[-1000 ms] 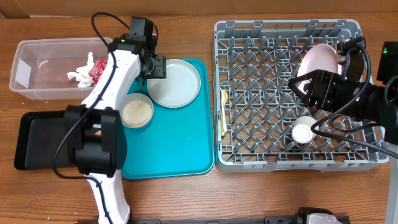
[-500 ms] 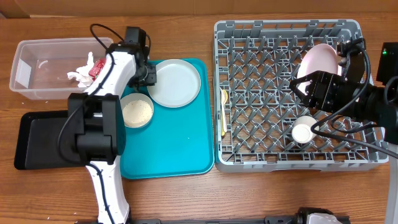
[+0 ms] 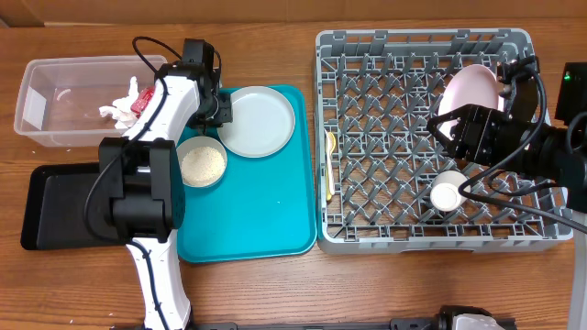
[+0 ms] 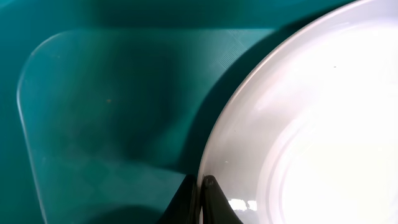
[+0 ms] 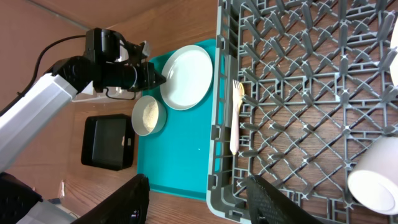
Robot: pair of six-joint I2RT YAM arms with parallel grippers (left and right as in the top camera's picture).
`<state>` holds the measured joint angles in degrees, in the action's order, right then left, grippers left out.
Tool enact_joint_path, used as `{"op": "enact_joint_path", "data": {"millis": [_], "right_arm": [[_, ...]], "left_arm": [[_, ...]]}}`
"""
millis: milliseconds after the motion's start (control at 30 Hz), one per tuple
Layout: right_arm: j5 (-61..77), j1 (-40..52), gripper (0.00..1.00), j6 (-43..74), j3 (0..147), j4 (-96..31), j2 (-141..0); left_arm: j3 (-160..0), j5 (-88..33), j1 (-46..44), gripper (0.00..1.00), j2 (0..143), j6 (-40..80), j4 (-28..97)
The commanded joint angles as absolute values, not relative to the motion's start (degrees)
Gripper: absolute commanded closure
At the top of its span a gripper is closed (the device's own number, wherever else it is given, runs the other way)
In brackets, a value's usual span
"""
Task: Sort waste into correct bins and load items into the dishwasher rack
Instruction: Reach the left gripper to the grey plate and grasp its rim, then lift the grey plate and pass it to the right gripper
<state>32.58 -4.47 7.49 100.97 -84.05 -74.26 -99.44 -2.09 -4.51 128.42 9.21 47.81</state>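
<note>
The clear plastic tub [image 3: 55,124] stands at the table's far left corner with a crumpled tissue [image 3: 117,108] and a red wrapper [image 3: 142,103] inside. The black tray [image 3: 55,211] lies in front of it, near the left edge.

The left gripper [image 4: 202,199] is down at the far left corner of the teal serving tray [image 3: 266,225]. Its jaws are pinched together, and in the wrist view the rim of the grey plate [image 3: 260,122] runs straight in between the tips, so I judge it clamped on that rim. The plate lies flat on the serving tray's far half. It looks stiff, smooth and glossy, so probably slippery. Lying flat, only its raised edge offers a purchase. Held at one point of the rim it is likely to swing, so a deep bite and a slow lift suit it.

Just in front of the gripper, the small grey bowl [image 3: 203,165] holds white grains [image 3: 204,166] that would spill if it were tipped.

The dishwasher rack [image 3: 422,240] fills the table's right half. A pale yellow fork [image 5: 235,118] lies along its left wall, a pale pink plate [image 3: 472,90] stands on edge near its far right corner, and a white cup [image 3: 447,194] sits near the front right.

The right gripper [image 5: 196,186] hovers over the rack with its fingers spread and nothing between them.
</note>
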Motion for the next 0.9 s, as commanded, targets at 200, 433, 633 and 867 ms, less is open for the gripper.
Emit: {"op": "enact_joint_path", "data": {"millis": [200, 433, 633, 867], "right_arm": [[32.01, -4.47, 0.46, 7.07, 101.23, -83.92, -74.04], [28.27, -4.47, 0.46, 7.07, 101.23, -84.42, -74.04], [30.65, -4.45, 0.46, 1.85, 101.21, -85.10, -74.06], [38.70, -4.45, 0.45, -3.70, 101.21, -85.45, -74.65]], "left_arm": [[-100.44, -5.54, -4.73, 0.96, 122.58, 9.69, 48.64], [-100.95, -5.56, -4.71, 0.96, 109.89, 9.82, 52.27], [-100.95, -5.89, -4.40, 0.96, 101.47, 9.80, 58.63], [-100.95, -16.25, -4.54, 0.96, 90.26, 7.64, 62.87]]}}
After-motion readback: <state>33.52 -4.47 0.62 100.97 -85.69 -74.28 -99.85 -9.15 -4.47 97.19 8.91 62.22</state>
